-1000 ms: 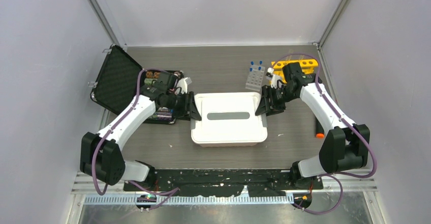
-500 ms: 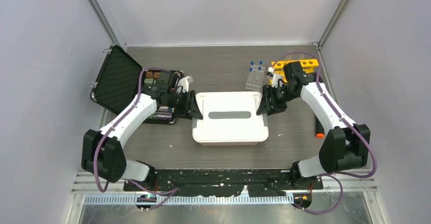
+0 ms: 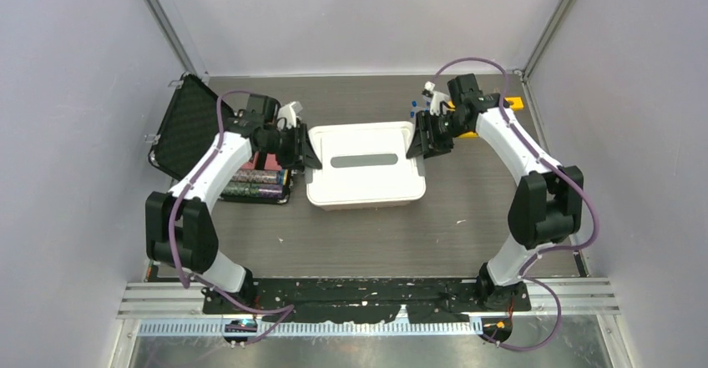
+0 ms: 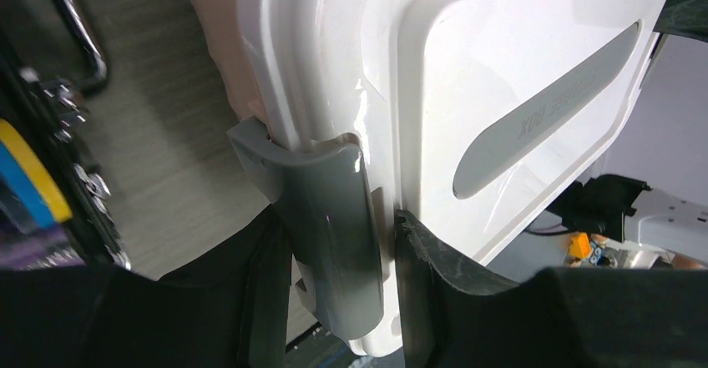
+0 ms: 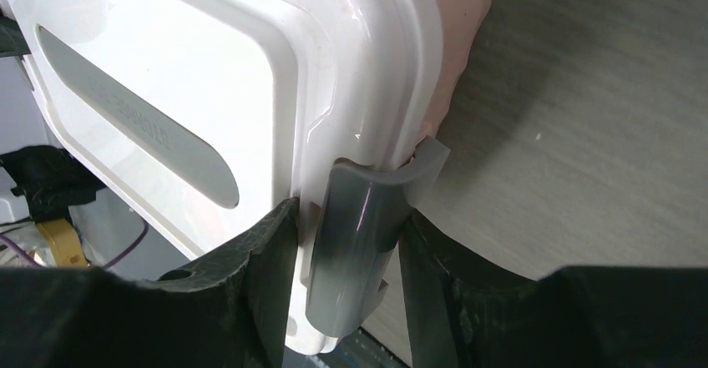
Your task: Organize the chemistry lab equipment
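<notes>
yellow rack [image 3: 514, 102], mostly hidden behind R arm [image 3: 511, 140]

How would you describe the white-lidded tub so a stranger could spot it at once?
Find the middle of the grey table. The tub is there, its ends clamped by the left gripper and right gripper. Unlike the black case to its left, it has a white lid with a grey oval label.
</notes>
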